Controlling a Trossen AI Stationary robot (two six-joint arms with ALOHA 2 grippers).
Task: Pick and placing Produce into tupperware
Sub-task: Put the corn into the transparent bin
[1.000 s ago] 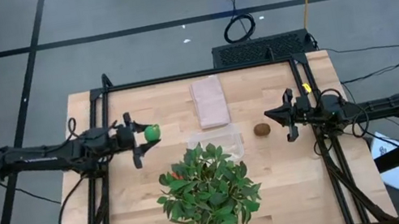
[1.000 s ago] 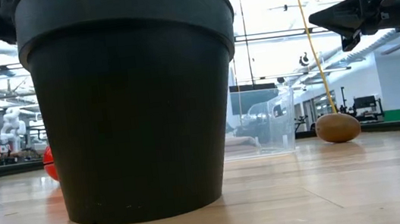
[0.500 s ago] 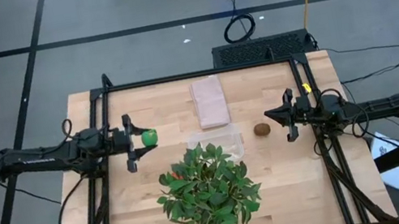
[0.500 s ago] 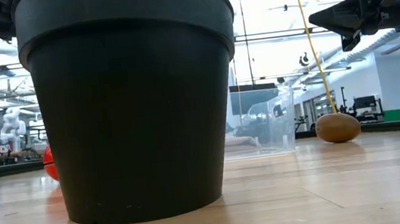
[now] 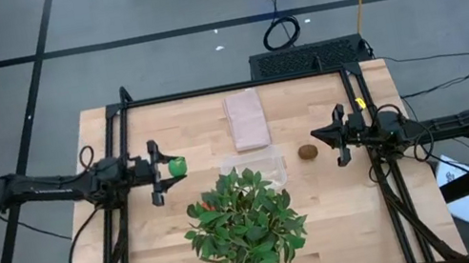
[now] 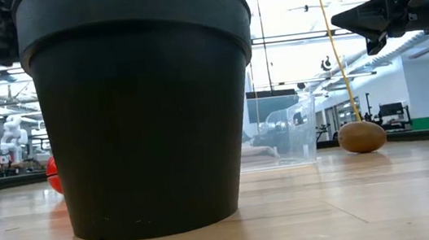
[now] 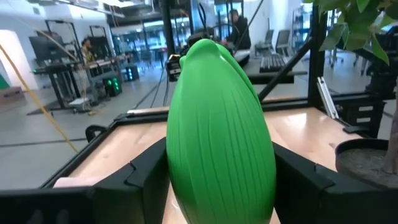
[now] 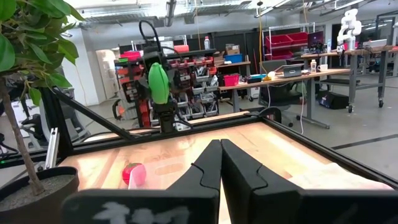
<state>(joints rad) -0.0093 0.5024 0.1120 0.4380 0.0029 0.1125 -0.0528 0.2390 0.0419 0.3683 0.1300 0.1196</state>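
Observation:
My left gripper hovers over the table's left part, shut on the bright green oval, which fills the left wrist view. A brown kiwi lies on the wood to the right of the clear tupperware. A small red piece lies on the table beside the plant pot. In the high view the leaves hide it. My right gripper waits shut above the table, just to the right of the kiwi. My left gripper pinches the green oval between its two fingers, one on each side of its lower half. The fingers come level from the table's left side. The oval stands upright, lifted clear of the table.
A big leafy plant in a black pot stands at the near middle, close to the tupperware. A pinkish folded cloth lies at the far middle. Black frame rails run along the table's edges.
My left gripper has moved a little toward the table's near edge. It still holds the green oval, which stays clear of the table.

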